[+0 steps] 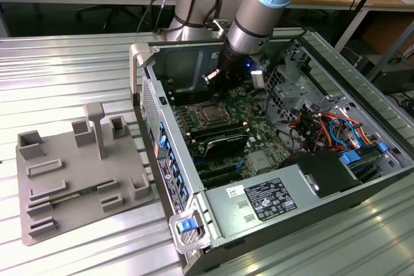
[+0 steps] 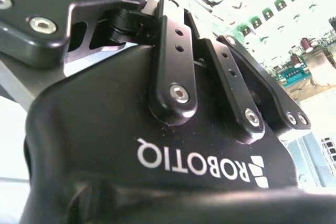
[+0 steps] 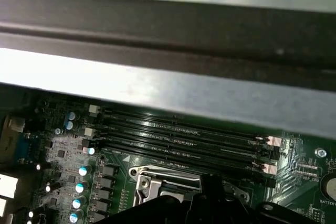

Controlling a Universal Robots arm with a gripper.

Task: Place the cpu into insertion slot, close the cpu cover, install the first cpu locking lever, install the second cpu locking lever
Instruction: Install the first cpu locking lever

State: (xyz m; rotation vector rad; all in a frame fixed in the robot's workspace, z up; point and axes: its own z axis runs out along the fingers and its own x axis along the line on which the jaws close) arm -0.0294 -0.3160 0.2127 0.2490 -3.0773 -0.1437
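Chip work is centred on the insertion slot (image 1: 208,114), a small square socket with a bright metal rim on the green board (image 1: 239,105) inside the open computer case (image 1: 310,179). A grey square sits in its middle in the exterior view, likely the cpu (image 1: 209,116) already seated, though I cannot be sure. In the first wrist view the silver frame of the cpu cover (image 3: 144,182) shows just beside the long black memory slots (image 3: 178,135).

Judging by its looks, such a chip is light, stiff and thin, with a smooth metal face and a fragile underside; it is best taken by its edges and kept level. The cover is thin stamped sheet metal, springy and sharp-edged.

Above the socket hangs the gripper (image 1: 217,79), its black linkage arms plain in the second wrist view; its fingers are shut and holding nothing.

On the ribbed metal table (image 1: 65,75) beside the case lies a grey moulded plastic tray (image 1: 71,179).
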